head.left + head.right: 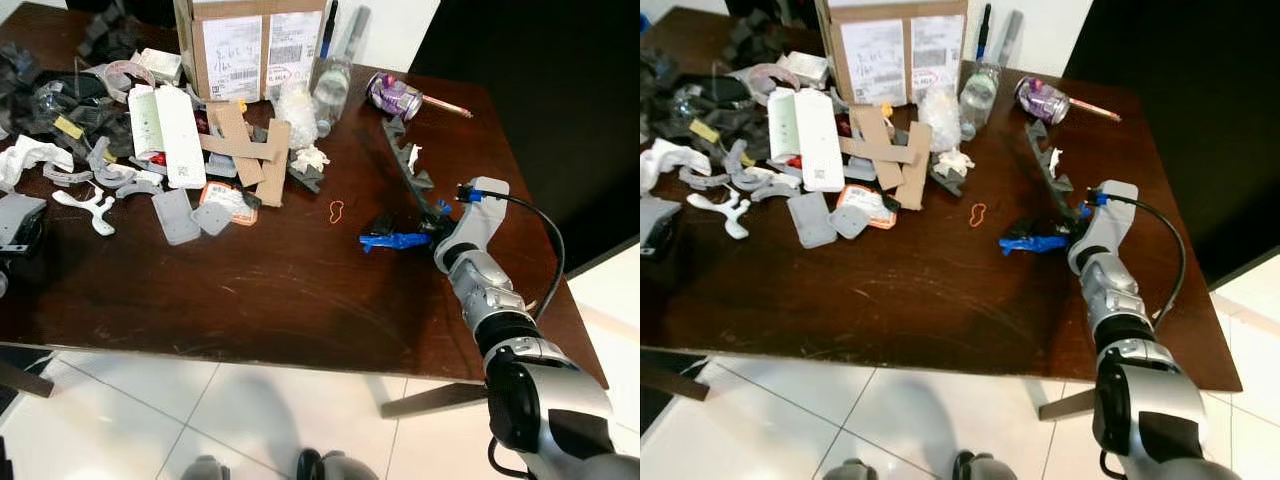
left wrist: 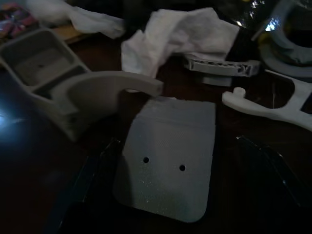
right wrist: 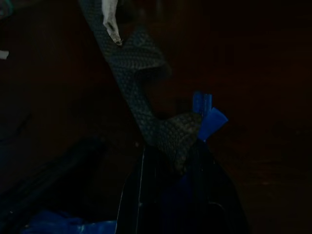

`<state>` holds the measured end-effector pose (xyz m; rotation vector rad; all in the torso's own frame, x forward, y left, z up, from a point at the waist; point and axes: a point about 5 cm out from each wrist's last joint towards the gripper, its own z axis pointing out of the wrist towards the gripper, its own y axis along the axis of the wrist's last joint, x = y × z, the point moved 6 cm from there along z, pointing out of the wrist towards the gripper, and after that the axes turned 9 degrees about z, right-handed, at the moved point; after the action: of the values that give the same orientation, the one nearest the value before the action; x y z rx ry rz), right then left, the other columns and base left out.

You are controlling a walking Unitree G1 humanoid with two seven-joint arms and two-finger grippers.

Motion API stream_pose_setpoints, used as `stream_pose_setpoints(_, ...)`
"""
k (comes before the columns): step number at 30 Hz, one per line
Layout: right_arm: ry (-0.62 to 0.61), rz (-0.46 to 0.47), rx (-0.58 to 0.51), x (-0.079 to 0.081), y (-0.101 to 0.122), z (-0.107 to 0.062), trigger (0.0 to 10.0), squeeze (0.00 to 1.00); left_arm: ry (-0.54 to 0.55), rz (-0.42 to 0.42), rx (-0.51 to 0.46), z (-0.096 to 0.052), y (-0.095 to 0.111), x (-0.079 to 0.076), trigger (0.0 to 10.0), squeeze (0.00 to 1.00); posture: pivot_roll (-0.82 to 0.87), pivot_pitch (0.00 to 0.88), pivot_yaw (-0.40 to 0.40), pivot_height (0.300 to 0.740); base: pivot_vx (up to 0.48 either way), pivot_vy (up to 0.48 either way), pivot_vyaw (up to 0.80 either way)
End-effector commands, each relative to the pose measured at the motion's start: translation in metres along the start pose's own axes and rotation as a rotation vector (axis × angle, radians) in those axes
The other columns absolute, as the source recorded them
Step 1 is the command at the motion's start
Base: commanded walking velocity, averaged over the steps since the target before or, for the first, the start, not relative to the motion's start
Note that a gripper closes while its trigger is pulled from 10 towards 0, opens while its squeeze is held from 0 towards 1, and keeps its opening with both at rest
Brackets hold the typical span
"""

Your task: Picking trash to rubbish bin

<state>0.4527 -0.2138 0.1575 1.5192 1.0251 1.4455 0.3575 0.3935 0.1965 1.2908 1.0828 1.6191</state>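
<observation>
Right pincer (image 1: 432, 222) a little above the surface (image 1: 300, 290), fingers closed on the near end of a dark jagged foam strip (image 1: 405, 155). Strip's long axis runs straight ahead, away from the pincer; blue scrap (image 1: 385, 240) lies just beside it.

blue scrap (image 1: 392, 240), dark foam strip (image 1: 405, 155) above table

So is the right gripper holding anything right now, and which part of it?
Seemingly yes: the right gripper closes on the near end of the long dark foam strip, beside the blue scrap. The dark wrist view leaves the grip unconfirmed.
</observation>
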Motion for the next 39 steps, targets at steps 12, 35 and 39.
stream_pose_setpoints(12, -0.027, -0.009, 0.004, -0.012, -0.001, -0.004, 0.0, 0.00, -0.109, 0.012, 0.069, -0.001, -0.014, -0.015, 0.0, 0.00, 0.13, 0.275, -0.155, 0.740, 0.000, 0.000, 0.00)
stream_pose_setpoints(35, 0.062, 0.308, -0.173, -0.003, 0.043, 0.000, 0.0, 0.00, -0.607, -0.323, -0.382, -0.015, 0.089, -0.141, 10.0, 0.00, 0.15, 0.176, -0.125, 0.740, 0.000, 0.000, 0.00)
stream_pose_setpoints(39, 0.086, 0.370, -0.206, -0.001, 0.051, -0.001, 0.0, 0.00, -0.673, -0.330, -0.418, -0.026, 0.102, -0.156, 10.0, 0.00, 0.15, 0.161, -0.118, 0.740, 0.000, 0.000, 0.00)
